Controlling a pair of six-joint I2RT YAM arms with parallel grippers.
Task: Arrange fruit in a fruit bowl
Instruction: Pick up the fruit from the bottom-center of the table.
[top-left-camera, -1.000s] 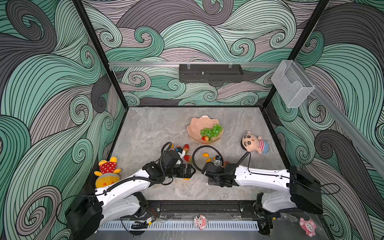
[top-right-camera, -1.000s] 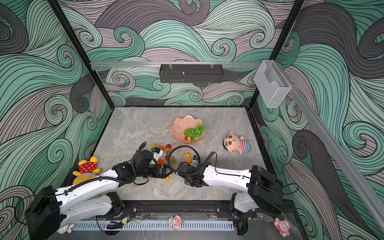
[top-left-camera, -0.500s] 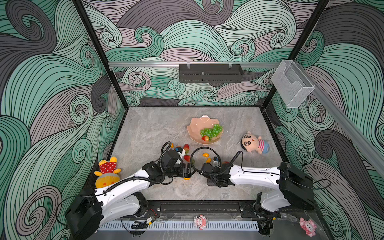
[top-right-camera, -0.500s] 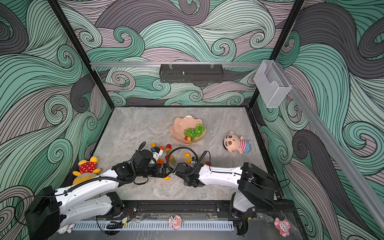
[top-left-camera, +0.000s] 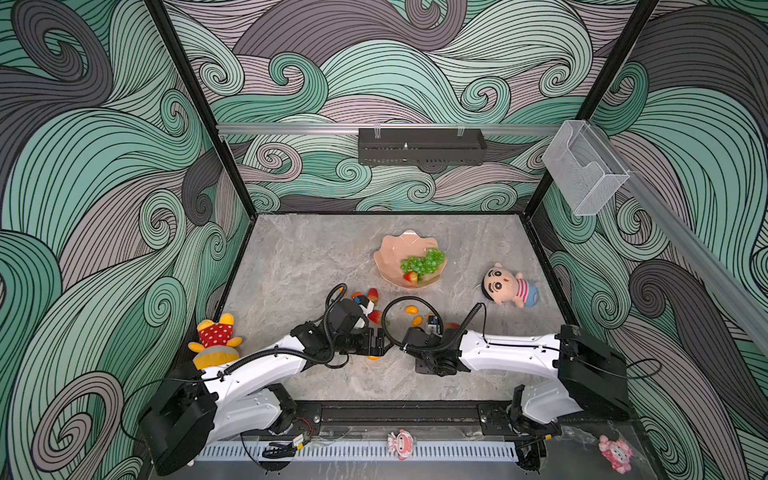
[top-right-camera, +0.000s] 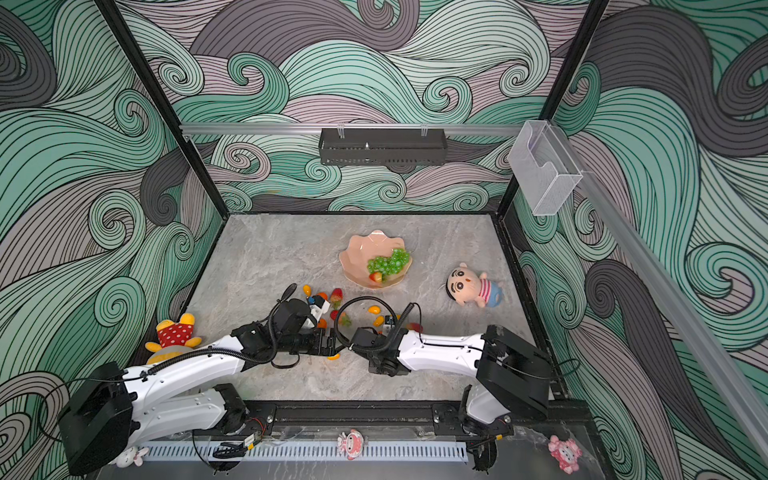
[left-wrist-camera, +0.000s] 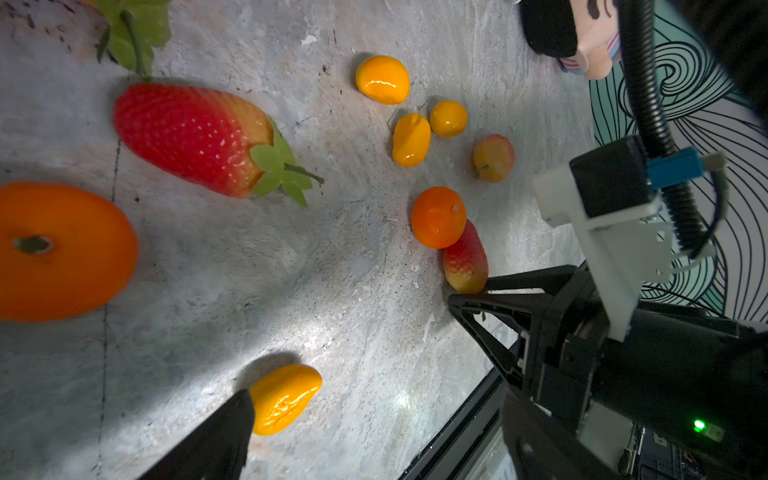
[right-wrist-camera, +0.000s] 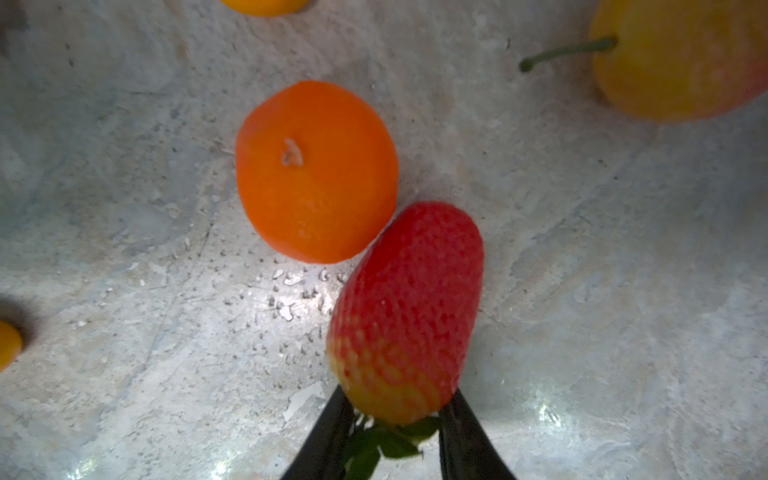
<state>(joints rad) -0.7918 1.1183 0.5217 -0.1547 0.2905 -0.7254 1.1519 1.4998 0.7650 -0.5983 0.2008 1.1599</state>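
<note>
My right gripper (right-wrist-camera: 398, 392) is closing on the leaf end of a red strawberry (right-wrist-camera: 409, 307), which lies on the table against a tangerine (right-wrist-camera: 316, 172). My left gripper (left-wrist-camera: 382, 411) is open, and one fingertip (left-wrist-camera: 232, 419) is above a yellow-orange oval (left-wrist-camera: 284, 397). In the left wrist view another strawberry (left-wrist-camera: 191, 137), a second tangerine (left-wrist-camera: 58, 249) and several small yellow fruits (left-wrist-camera: 411, 139) lie loose. The peach-pink fruit bowl (top-left-camera: 395, 257) stands further back, holding a green grape bunch (top-left-camera: 424, 262) and a strawberry (top-left-camera: 410, 276). The left gripper (top-left-camera: 382, 343) nearly meets the right arm.
A boy doll (top-left-camera: 509, 286) lies right of the bowl. A yellow bear doll (top-left-camera: 214, 336) sits at the left wall. A clear plastic box (top-left-camera: 582, 166) hangs on the right wall and a black rack (top-left-camera: 419, 145) on the back wall.
The right arm has come down a little, and its jaws have closed in on the strawberry. The left arm has stayed put.
</note>
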